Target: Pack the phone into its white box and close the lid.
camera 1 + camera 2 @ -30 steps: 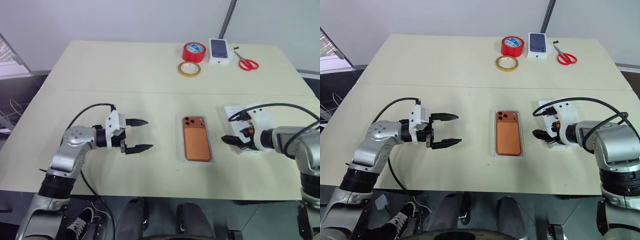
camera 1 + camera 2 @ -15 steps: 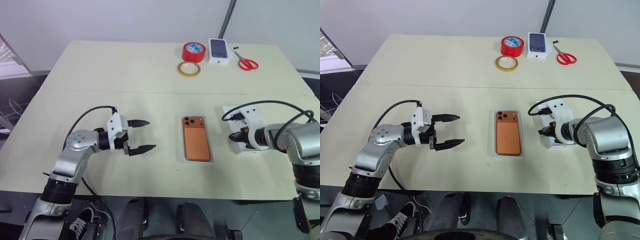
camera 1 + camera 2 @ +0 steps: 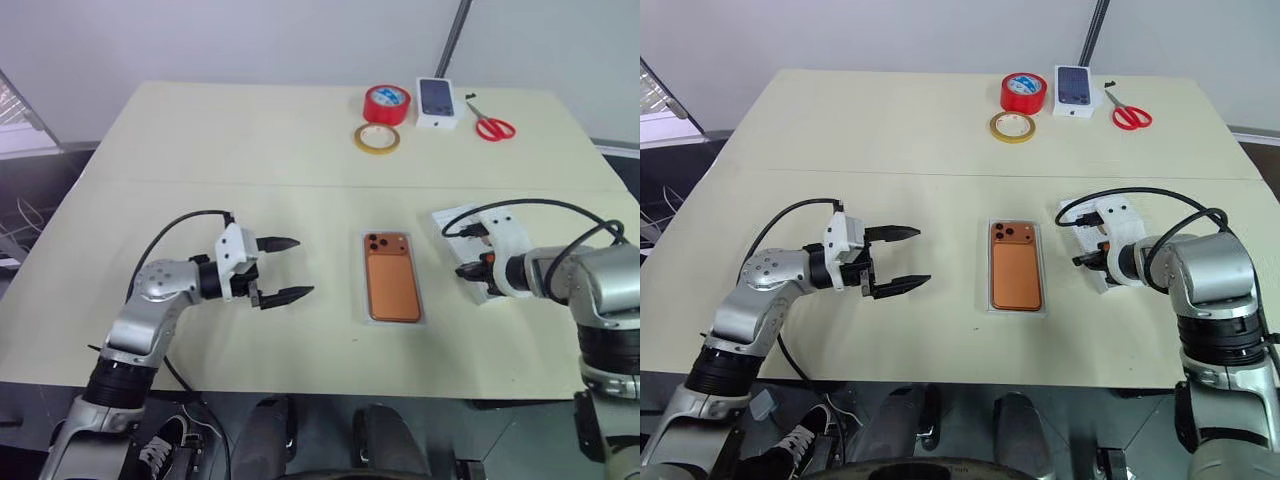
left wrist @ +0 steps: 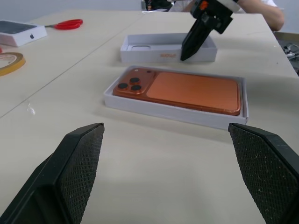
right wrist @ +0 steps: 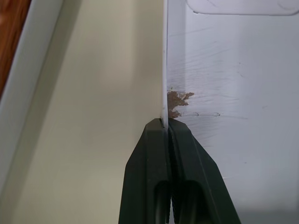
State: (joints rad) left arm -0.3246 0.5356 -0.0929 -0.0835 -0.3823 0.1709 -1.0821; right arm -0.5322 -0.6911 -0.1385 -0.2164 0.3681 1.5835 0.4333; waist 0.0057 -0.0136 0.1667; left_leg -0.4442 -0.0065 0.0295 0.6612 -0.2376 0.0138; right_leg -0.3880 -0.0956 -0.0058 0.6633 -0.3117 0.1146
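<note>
Right tool pinching lid wall; phone already seated in white box.

Left tool wide, empty, left of the white box holding the phone mid-surface. Right tool clamped on one thin wall of the lid, just right of the box. Risk: single-edge pinch may let the lid tilt, slip, or crease on lifting. Lid's outer face hidden; far end covered by the arm.

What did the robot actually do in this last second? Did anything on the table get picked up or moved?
The right gripper closed its fingers on the side wall of the lid, which lies open side up beside the white box, and turned it slightly on the table. The left gripper stayed open and in place. The phone in the white box kept still, as did the tape rolls and scissors.
</note>
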